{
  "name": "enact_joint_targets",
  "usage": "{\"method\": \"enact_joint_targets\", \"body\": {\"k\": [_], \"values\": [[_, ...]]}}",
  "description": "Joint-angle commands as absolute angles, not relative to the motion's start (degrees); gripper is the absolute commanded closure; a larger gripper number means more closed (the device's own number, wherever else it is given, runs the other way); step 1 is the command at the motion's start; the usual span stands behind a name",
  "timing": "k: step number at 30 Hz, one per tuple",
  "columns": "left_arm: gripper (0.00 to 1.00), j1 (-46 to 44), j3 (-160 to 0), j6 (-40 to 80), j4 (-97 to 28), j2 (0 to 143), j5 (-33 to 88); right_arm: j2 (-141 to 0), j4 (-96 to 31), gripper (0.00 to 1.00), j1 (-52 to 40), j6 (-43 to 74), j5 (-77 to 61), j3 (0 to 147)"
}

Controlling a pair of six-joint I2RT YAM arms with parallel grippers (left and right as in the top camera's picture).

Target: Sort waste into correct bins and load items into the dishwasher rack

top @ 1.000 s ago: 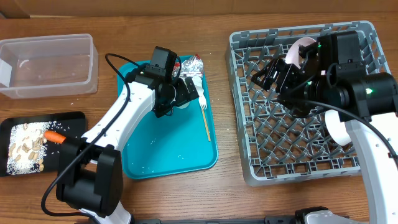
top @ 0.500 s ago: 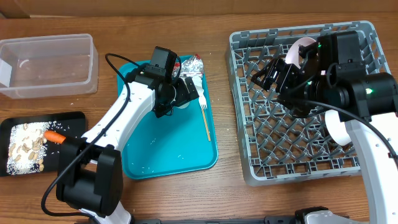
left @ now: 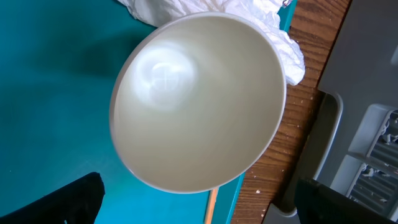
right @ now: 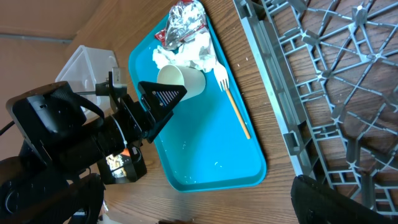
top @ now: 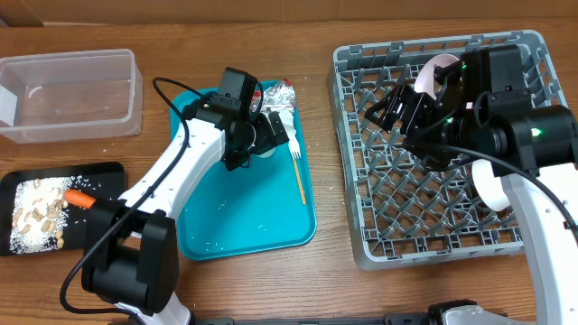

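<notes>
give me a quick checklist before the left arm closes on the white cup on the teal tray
1. left tool open: ok, jaws wide.
2. white cup lined up: ok, upright on the teal tray, mouth toward the tool.
3. napkins clear of the grip: cannot tell, bunched right behind the cup.
4. fork clear: ok, lies beside the cup.
5. dishwasher rack has room: ok, bare lattice at the front.

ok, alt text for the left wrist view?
The open mouth of a white cup fills the frame, on a teal tray, with the open fingers at the bottom corners. Crumpled white napkins sit behind it, with the wooden table and grey rack at right.
</notes>
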State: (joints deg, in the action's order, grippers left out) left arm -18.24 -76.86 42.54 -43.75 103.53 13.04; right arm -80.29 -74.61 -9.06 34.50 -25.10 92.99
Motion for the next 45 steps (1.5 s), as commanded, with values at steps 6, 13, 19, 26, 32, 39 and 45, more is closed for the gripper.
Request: {"method": "enact_joint_targets", "body": {"k": [6,13,19,26,32,39,45], "values": [[0.00,-18.04,-76.97,43.31,-43.86,104.16,12.93,-80.29,-74.39,0.00,-9.15,34.04,-25.12,93.71],[0.00,-18.02,-76.97,49.82,-42.46,104.16,13.96,-80.29,-74.39,0.00,-9.15,34.04,-25.12,93.71],[0.00,-16.71,-77.76,44.01,-42.63,104.12,22.26,-80.29,-74.39,0.00,-9.15,34.04,-25.12,93.71],[0.00,-13.02,-87.94,43.42,-61.39,104.12,10.55,-80.29,-74.39,0.00,-9.15,34.04,-25.12,93.71],[0.00,-12.29,-97.89,45.41,-69.87,104.12,-1.76,-80.29,-74.41,0.00,-9.15,34.04,-25.12,93.71],[0.00,-12.71,-96.40,45.01,-67.57,104.27,0.99,-80.29,-74.39,0.00,-9.15,34.04,-25.12,93.71],[0.00,-12.78,-93.67,44.99,-66.00,105.06,1.15,-80.29,-74.39,0.00,-9.15,34.04,-25.12,93.71]]}}
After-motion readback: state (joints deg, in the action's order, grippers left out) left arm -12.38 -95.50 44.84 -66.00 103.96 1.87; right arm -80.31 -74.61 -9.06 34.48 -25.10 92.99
